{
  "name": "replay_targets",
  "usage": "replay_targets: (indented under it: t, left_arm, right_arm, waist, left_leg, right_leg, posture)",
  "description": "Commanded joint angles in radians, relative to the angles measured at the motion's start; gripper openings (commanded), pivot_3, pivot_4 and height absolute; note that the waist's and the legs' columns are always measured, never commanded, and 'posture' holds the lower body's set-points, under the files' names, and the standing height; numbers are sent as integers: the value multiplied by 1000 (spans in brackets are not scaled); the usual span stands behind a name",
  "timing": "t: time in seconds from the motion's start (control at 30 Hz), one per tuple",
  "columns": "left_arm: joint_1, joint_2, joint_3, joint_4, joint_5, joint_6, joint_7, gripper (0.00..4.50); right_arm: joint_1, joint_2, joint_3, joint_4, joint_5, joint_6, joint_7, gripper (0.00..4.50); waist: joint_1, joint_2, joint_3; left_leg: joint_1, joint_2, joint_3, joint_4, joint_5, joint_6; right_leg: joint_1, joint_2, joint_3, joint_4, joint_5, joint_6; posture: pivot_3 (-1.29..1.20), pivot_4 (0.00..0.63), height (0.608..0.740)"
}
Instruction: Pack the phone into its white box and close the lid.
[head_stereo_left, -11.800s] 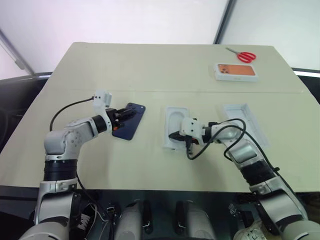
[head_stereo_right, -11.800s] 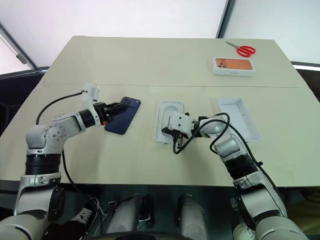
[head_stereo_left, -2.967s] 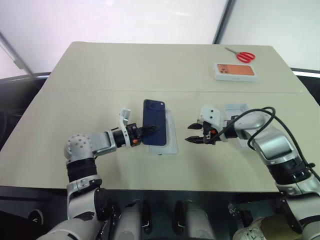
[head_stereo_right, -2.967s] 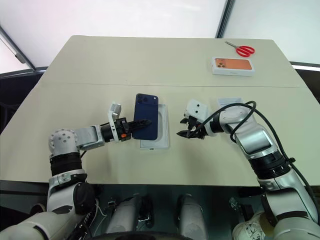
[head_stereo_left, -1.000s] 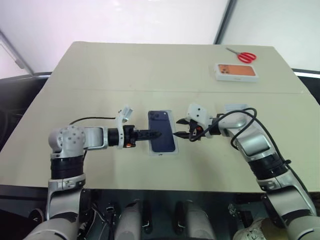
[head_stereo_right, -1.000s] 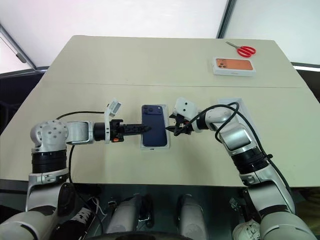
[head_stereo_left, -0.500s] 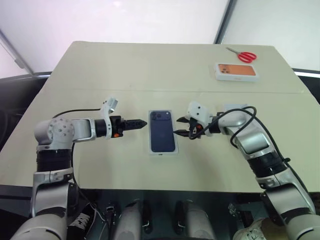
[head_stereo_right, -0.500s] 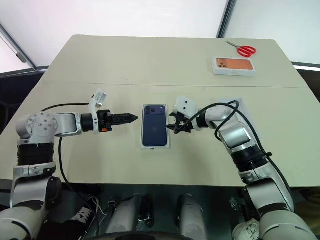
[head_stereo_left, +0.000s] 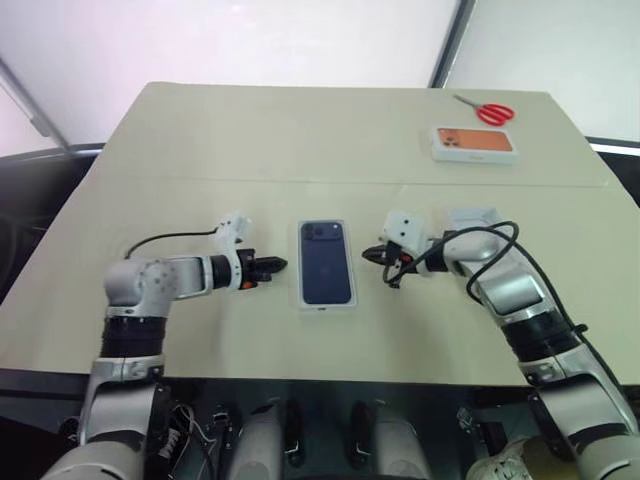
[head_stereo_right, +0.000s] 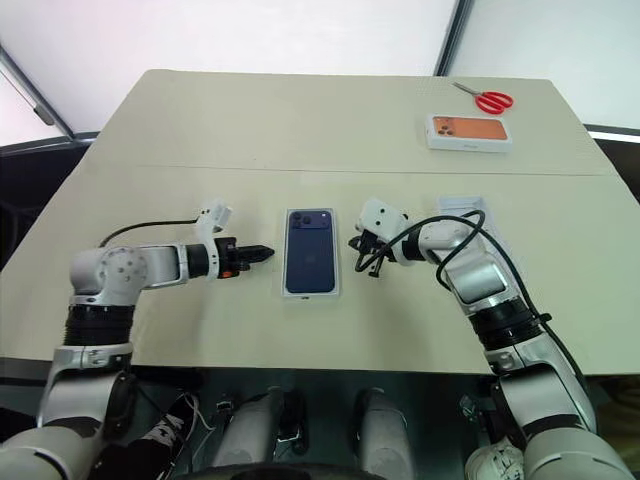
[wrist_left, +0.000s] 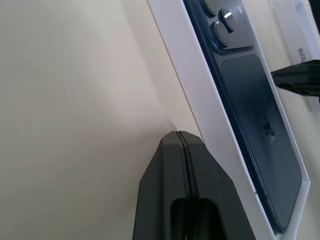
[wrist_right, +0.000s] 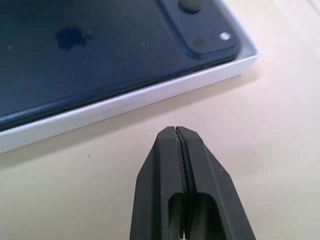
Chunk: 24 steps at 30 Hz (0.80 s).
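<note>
Phone (head_stereo_left: 326, 262) lies face down inside the white box (head_stereo_left: 307, 301) at the middle of the table (head_stereo_left: 300, 130), camera end away from the robot. Left gripper (head_stereo_left: 279, 265) sits just left of the box, right gripper (head_stereo_left: 372, 252) just right of it; both have fingers pressed together, holding nothing. Lid (head_stereo_right: 462, 206) rests behind the right arm.

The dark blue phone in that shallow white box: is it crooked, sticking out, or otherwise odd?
Nothing stands out. The dark navy-blue phone lies flat and straight inside the shallow white cardboard box, camera side up, with an even white rim around it. The box has no lid on it.
</note>
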<state>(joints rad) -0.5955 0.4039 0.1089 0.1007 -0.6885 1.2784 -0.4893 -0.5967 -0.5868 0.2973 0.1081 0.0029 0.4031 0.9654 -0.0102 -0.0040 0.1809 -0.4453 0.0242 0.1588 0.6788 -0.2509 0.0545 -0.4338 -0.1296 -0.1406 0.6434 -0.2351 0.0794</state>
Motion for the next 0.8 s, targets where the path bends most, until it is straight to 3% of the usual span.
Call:
replay_targets:
  t: [0.03, 0.33, 0.8]
  left_arm:
    - [-9, -39, -81, -37, 4, 37, -7, 23]
    - [-136, -141, -152, 92, 74, -40, -50, 23]
    - [-460, -420, -238, 680, 302, -403, -226, 23]
  right_arm:
    - [10, 30, 27, -21, -26, -11, -25, 0]
    - [-8, -1, -24, 16, -33, -5, -22, 0]
    - [48, -220, -124, 119, -64, -81, -3, 0]
  waist:
    - [-1, 0, 0]
    - [19, 0, -1]
    - [54, 1, 0]
  left_leg:
    - [0, 0, 0, 0, 0, 0]
    - [1, -1, -1, 1, 0, 0]
    - [-2, -8, -3, 2, -4, 7]
  right_leg:
    - [0, 0, 0, 0, 0, 0]
    - [2, -1, -1, 0, 0, 0]
    - [7, -7, -6, -16, 1, 1]
  posture:
    - [0, 150, 738]
    - [0, 150, 738]
    - [0, 150, 738]
